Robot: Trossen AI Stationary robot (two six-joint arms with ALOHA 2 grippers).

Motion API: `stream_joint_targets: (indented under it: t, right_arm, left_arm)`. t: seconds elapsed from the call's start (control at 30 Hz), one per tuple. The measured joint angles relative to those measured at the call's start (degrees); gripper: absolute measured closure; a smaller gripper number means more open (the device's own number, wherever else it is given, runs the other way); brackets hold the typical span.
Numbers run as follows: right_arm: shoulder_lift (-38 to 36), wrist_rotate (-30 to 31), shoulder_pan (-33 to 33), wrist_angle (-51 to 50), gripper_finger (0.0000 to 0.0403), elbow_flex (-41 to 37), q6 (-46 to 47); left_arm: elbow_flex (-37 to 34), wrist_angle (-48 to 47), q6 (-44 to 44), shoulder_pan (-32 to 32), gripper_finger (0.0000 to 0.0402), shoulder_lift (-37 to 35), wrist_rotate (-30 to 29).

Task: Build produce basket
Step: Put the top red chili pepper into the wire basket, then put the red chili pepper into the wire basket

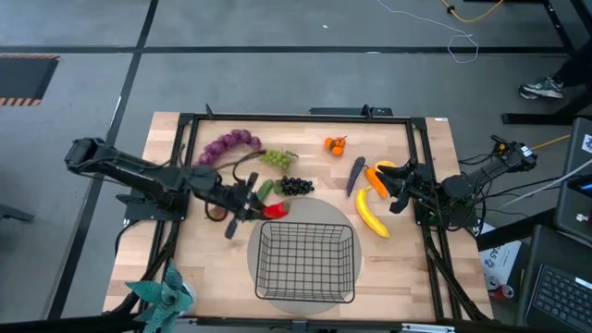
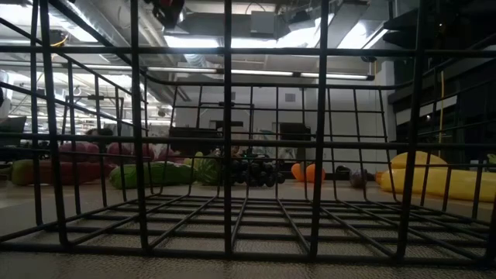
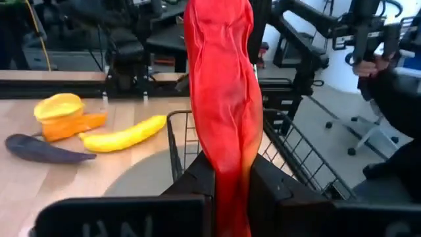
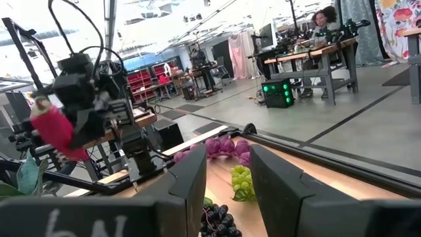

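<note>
Basket (image 1: 307,264) sits empty on the round grey mat (image 1: 324,215), front-centre of the table. Left gripper (image 1: 262,207) is just off its back-left corner, fingers clamped on the red chili (image 3: 223,99). Right gripper (image 1: 396,190) by the banana (image 1: 371,214), fingers slightly apart, holding nothing.

table (image 1: 185,250): light wood top | round grey mat (image 1: 326,222) under the wire basket (image 1: 308,264) | bare wood holds purple grapes (image 1: 229,145), green grapes (image 1: 279,158), dark grapes (image 1: 296,186), cucumber (image 1: 265,191), tangerines (image 1: 335,144), eggplant (image 1: 356,176), banana (image 1: 371,213) | teal plant (image 1: 162,294) at one corner
</note>
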Motion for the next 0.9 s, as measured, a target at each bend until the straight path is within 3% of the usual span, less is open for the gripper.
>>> stream_joint_targets:
  t: [0.2, 0.43, 0.67, 0.77, 0.9]
  right_arm:
    - [0.0, 0.1, 0.0, 0.0, 0.0283, 0.0, 0.1]
    - [0.0, 0.1, 0.0, 0.0, 0.0283, 0.0, 0.1]
    - [0.0, 0.0, 0.0, 0.0, 0.0283, 0.0, 0.0]
    - [0.0, 0.0, 0.0, 0.0, 0.0283, 0.0, 0.1]
    - [0.0, -0.1, 0.0, 0.0, 0.0283, 0.0, 0.1]
  left_arm:
    - [0.1, 12.1, -0.2, -2.0, 0.0321, 5.6, -0.4]
    - [0.1, 12.9, -5.1, -2.6, 0.0235, 7.7, 0.7]
    - [0.1, 13.4, -5.8, -2.4, 0.0218, 7.5, -0.3]
    - [0.1, 11.4, -5.9, -1.4, 0.0218, 5.6, -4.3]
    - [0.1, 1.6, -6.6, 0.2, 0.0218, 2.1, -17.9]
